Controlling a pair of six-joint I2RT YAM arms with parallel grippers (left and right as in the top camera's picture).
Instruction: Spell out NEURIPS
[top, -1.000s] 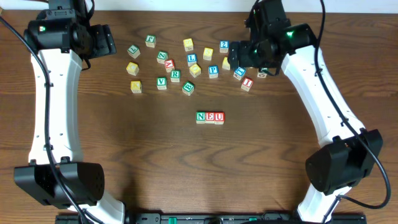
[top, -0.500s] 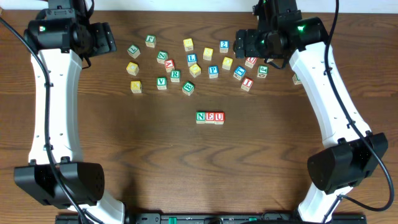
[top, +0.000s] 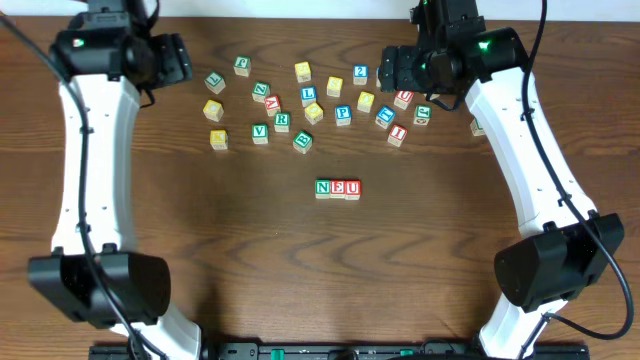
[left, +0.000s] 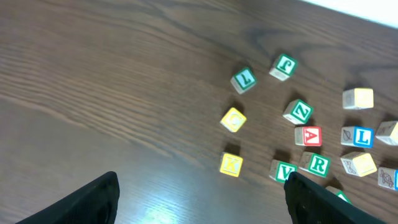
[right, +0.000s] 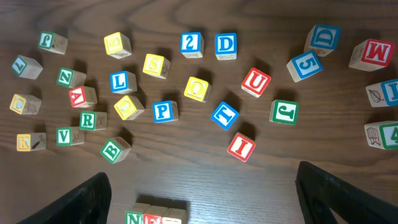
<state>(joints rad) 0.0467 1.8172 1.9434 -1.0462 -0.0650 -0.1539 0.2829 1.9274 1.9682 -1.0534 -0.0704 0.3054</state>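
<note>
Left fingers (left: 93, 202) stand wide apart with nothing between them, above the dark wood surface (top: 200, 230) at one edge of the scatter of cubes. From the left wrist, the green R cube (left: 318, 163) sits just beyond one fingertip, beside a green V cube (left: 284, 170), and touches neither finger.

Right fingers (right: 81, 199) are likewise spread wide and hold nothing, hovering over the other side of the scatter. In the right wrist view the loose cubes lie ahead of the fingertips. The red I cube (right: 241, 147) is nearest, roughly midway between the two fingers. The blue P cube (right: 164, 111) lies farther out. The green R cube is off toward the finger at the frame's left, next to the green V cube. A yellow cube (right: 155, 65) that seems to show an S lies beyond the P, near a blue L cube (right: 123, 82). A red U cube (right: 255, 81) lies loose as well.

The N-E-U row (top: 337, 188) stands in a line with its cubes touching, on open surface nearer the robot's base and well apart from the scatter. The right wrist view catches it at the bottom edge between the fingers, partly cut off.
</note>
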